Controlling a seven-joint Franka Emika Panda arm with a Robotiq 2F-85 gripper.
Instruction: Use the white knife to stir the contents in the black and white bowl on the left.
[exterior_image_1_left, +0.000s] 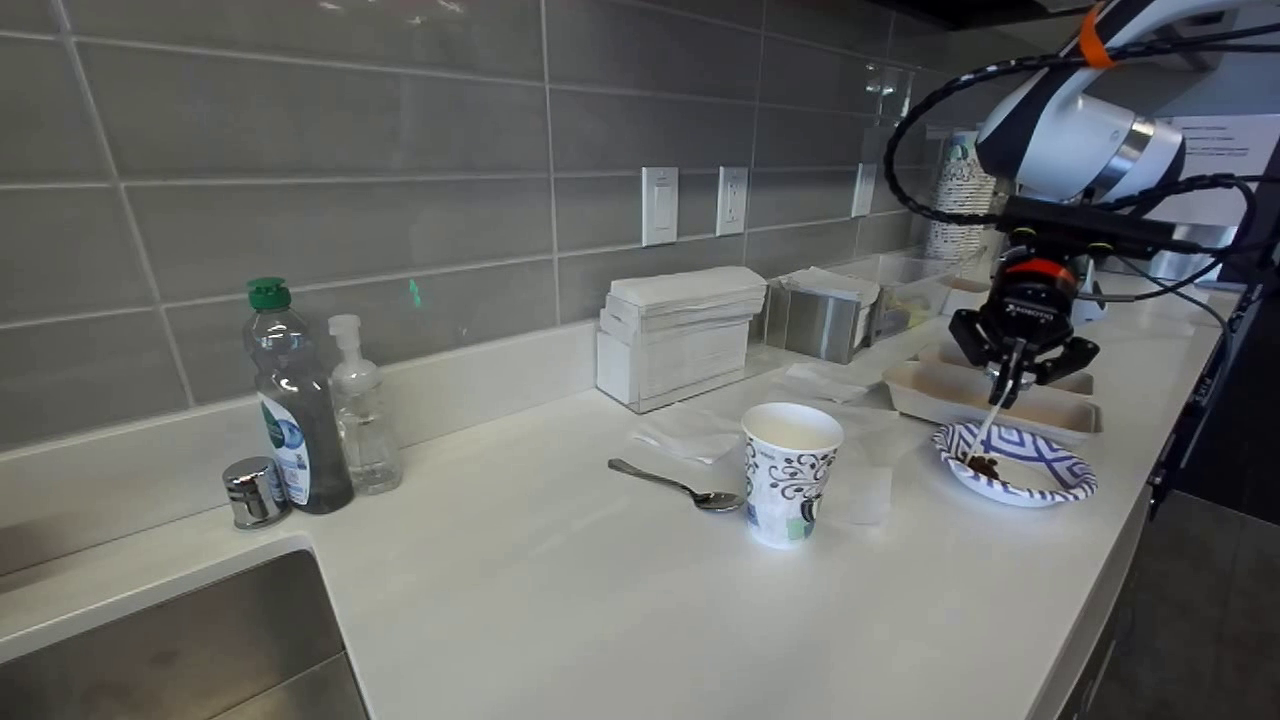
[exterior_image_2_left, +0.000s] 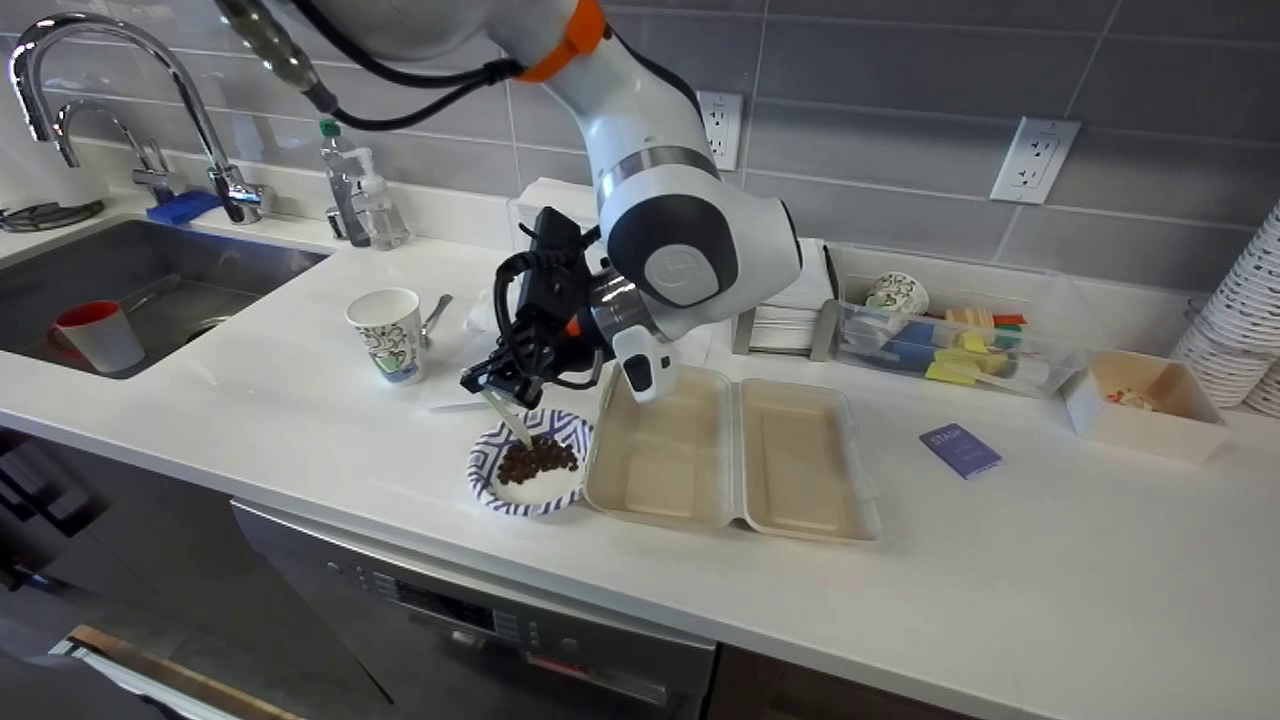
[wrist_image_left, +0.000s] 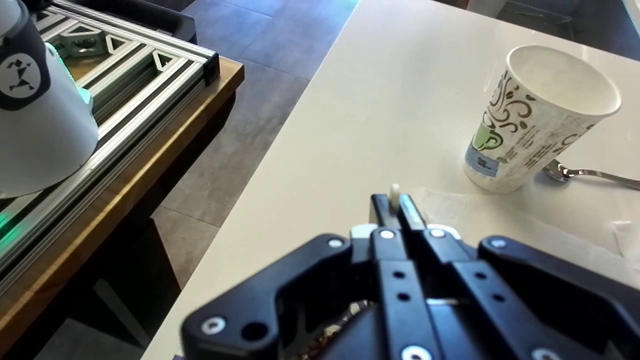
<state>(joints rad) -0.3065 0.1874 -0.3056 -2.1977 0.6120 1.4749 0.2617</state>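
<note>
The black and white bowl, a shallow dish with a dark-patterned rim (exterior_image_1_left: 1078, 478) (exterior_image_2_left: 484, 462), sits on the counter with small dark brown pieces (exterior_image_2_left: 538, 458) inside. My gripper (exterior_image_1_left: 1004, 386) (exterior_image_2_left: 484, 382) is above the bowl and shut on the white knife (exterior_image_1_left: 987, 428) (exterior_image_2_left: 511, 420). The knife slants down, and its lower end is at the edge of the brown pieces. In the wrist view the fingertips (wrist_image_left: 397, 206) pinch the knife, whose short upper end (wrist_image_left: 395, 196) sticks out. There the bowl is mostly hidden behind the gripper.
A patterned paper cup (exterior_image_1_left: 789, 482) (exterior_image_2_left: 388, 338) (wrist_image_left: 537, 120) and a metal spoon (exterior_image_1_left: 680, 486) lie near the bowl. An open takeout box (exterior_image_2_left: 737, 470) stands right beside it. Flat napkins (exterior_image_1_left: 690, 438), a napkin stack (exterior_image_1_left: 680, 335) and a clear bin (exterior_image_2_left: 1040, 350) are along the wall.
</note>
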